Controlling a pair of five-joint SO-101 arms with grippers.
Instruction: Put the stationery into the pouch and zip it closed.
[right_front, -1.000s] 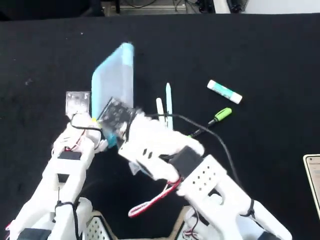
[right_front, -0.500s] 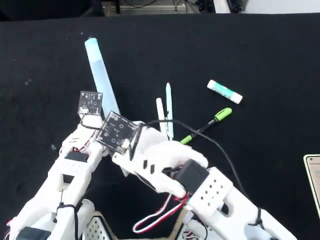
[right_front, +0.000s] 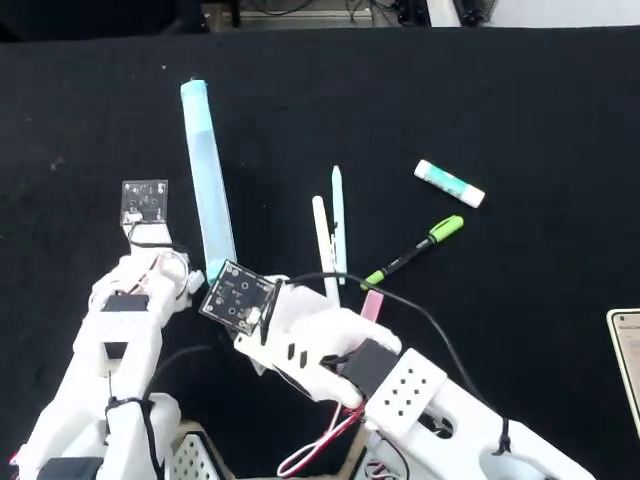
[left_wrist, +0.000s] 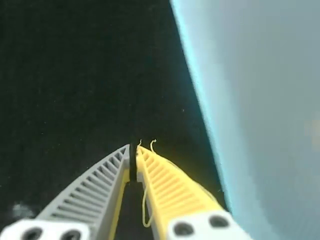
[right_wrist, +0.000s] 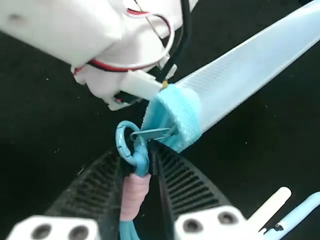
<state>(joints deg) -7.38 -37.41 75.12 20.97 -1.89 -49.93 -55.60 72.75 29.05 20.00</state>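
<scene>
The light blue pouch (right_front: 208, 185) stands on its long edge, running away from the arms. In the right wrist view my right gripper (right_wrist: 137, 162) is shut on the teal zipper pull ring (right_wrist: 129, 142) at the pouch's (right_wrist: 250, 67) near end; a pink tag hangs between the fingers. Beside the pouch wall (left_wrist: 260, 100), my left gripper (left_wrist: 133, 148) is shut over the black table with nothing in it. A white pen (right_front: 325, 245), a pale blue pen (right_front: 339, 215), a green highlighter (right_front: 415, 248), a glue stick (right_front: 449, 183) and a pink eraser (right_front: 372, 304) lie to the right.
The left arm's white wrist (right_wrist: 100, 40) sits close against the pouch's near end. A white object (right_front: 627, 350) pokes in at the table's right edge. Black tabletop stretches beyond the pouch and around the glue stick.
The pouch has swung from a tilted, broad-side pose to standing on edge. Both arms have drawn back toward the near side, and the left arm has shifted left.
</scene>
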